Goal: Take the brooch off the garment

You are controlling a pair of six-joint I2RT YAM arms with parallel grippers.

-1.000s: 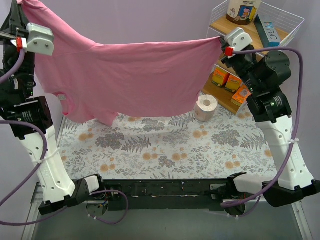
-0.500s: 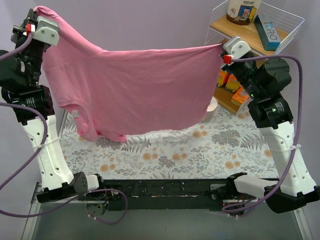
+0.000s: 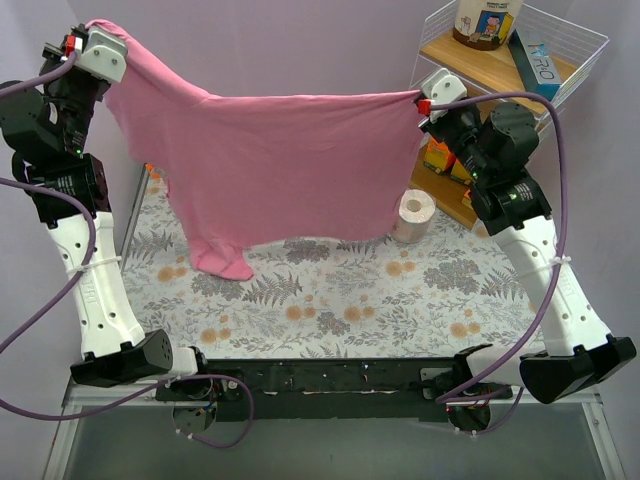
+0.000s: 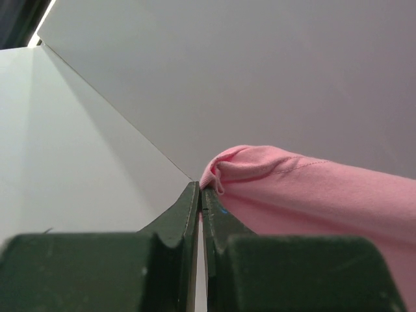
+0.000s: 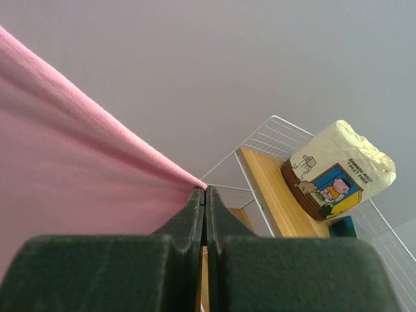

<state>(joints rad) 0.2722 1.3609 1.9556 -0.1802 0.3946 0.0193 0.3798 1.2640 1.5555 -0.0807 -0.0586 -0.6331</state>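
garment (image 3: pixel 280 160) stretched horiz. btwn 2 pincers

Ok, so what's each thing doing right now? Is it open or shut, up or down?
garment: held up, stretched between both tools, hanging down.
left tool: shut on garment.
right tool: shut on garment.
paper roll: standing upright.
brooch: not visible.

We noted garment (image 5: pixel 71 149) cut off by wrist-view edges, jar (image 3: pixel 487 22) clipped at overhead top edge, orange boxes (image 3: pixel 438 157) half behind right arm (image 3: pixel 512 195)
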